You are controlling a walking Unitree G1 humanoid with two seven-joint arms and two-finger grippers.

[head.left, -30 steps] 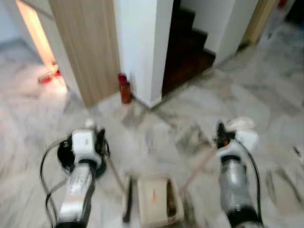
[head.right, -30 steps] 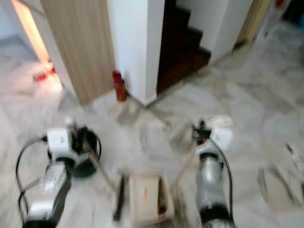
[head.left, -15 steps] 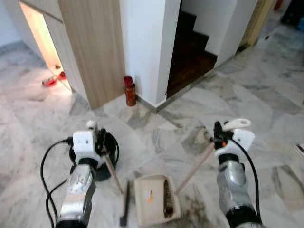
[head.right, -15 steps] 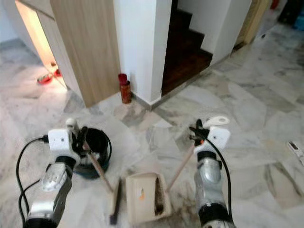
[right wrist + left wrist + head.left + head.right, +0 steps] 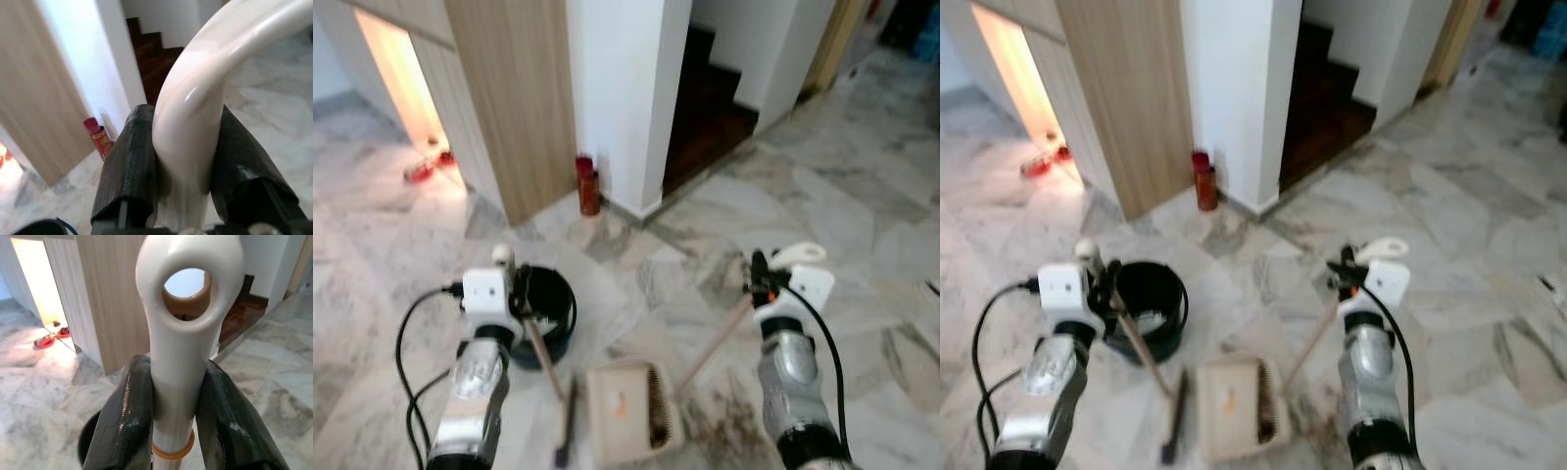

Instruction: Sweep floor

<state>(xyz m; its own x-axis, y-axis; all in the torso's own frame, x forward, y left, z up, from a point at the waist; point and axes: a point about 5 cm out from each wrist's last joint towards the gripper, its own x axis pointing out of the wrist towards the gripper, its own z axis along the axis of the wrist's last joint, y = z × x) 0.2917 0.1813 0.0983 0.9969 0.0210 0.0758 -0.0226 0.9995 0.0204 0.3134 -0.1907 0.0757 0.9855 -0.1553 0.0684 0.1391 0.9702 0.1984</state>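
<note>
Left fingers [image 5: 127,416] clamp broom handle [image 5: 188,333], right fingers [image 5: 132,166] clamp dustpan handle [image 5: 205,98], head views blurred

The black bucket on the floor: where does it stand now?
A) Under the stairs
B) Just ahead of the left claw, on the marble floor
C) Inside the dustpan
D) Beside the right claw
B: the black bucket stands on the marble floor right past the left claw, which is shut on the broom handle; the dustpan lies apart, nearer the robot.

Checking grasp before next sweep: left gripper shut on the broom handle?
Shut: left gripper fingers press both sides of the broom handle.
</note>
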